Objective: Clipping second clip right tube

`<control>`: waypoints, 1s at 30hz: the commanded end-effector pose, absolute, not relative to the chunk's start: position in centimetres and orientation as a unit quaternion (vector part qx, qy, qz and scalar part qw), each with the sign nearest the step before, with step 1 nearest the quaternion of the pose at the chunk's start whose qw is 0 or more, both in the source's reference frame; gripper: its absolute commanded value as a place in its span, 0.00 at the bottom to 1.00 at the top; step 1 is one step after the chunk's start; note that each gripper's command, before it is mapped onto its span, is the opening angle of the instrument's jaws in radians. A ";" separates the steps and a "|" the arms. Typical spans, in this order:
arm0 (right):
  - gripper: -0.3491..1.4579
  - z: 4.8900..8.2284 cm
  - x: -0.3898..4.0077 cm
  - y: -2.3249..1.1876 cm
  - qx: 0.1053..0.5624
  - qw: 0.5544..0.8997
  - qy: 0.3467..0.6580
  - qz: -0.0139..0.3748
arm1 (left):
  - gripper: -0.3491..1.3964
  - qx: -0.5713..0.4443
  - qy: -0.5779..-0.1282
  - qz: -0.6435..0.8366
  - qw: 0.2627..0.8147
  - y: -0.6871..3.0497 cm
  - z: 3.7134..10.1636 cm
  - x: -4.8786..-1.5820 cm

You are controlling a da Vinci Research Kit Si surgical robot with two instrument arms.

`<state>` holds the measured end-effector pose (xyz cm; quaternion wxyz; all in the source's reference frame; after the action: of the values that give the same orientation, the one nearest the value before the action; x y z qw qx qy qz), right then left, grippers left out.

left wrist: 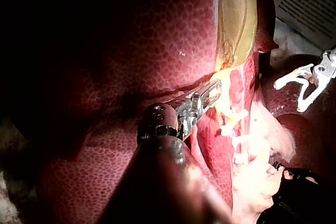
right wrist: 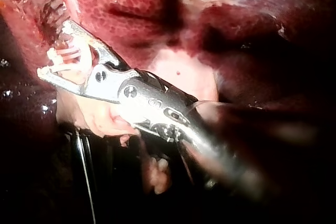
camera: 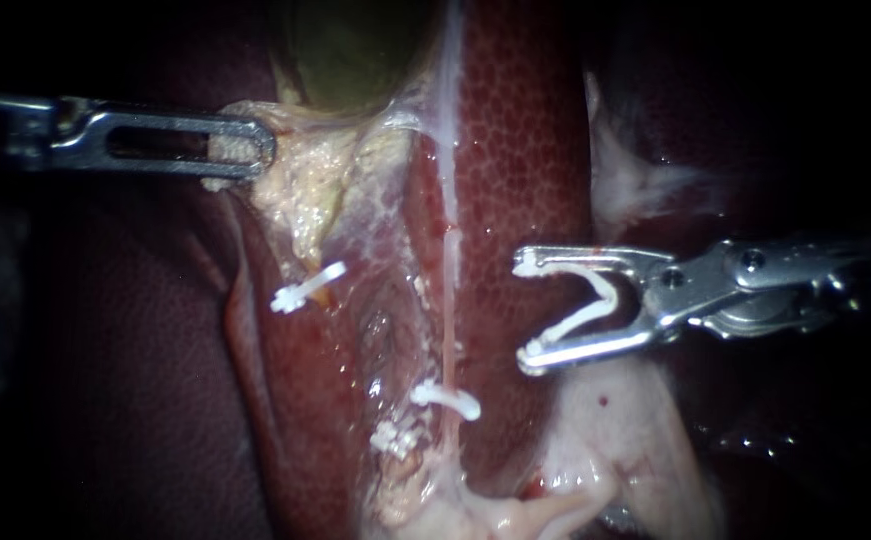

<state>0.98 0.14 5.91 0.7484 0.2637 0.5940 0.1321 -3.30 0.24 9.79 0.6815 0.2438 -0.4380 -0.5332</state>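
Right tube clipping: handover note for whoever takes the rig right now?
Left instrument: jaws shut on pale tissue below the gallbladder.
Right instrument: jaws spread, holding an open clip, beside the right tube, clear of it.
Done: one closed clip sits on that tube.
Left: bring the open clip around the tube, probably gallbladder-side of the first, and close.

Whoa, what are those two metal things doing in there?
Two robot instruments are working on a pig's liver and gallbladder. The left instrument grips pale tissue just below the gallbladder, jaws shut on it. The right instrument holds a white clip, spread open, in its jaws beside the thin right tube, not yet around it. That tube carries one fastened clip lower down.
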 end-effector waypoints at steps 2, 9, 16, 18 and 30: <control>0.52 6.07 1.04 0.05 0.272 0.753 0.583 0.138 | 0.00 0.244 -0.438 -0.533 0.682 0.24 9.80 -3.30; 0.52 6.65 1.18 -0.16 0.292 0.764 0.553 0.160 | 0.00 0.243 -0.438 -0.533 0.682 0.23 9.81 -3.30; 0.52 7.06 1.30 -0.28 0.306 0.767 0.534 0.183 | 0.00 0.243 -0.438 -0.533 0.682 0.22 9.81 -3.30; 0.52 7.12 1.35 -0.32 0.311 0.765 0.532 0.188 | 0.00 0.243 -0.438 -0.533 0.682 0.22 9.81 -3.30; 0.51 7.30 1.67 -0.51 0.335 0.756 0.523 0.205 | 0.00 0.241 -0.438 -0.534 0.682 0.20 9.82 -3.32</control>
<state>1.69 -0.52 7.31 0.7541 0.3395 0.5224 0.2078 -3.33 0.20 9.82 0.6819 0.2416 -0.4383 -0.5335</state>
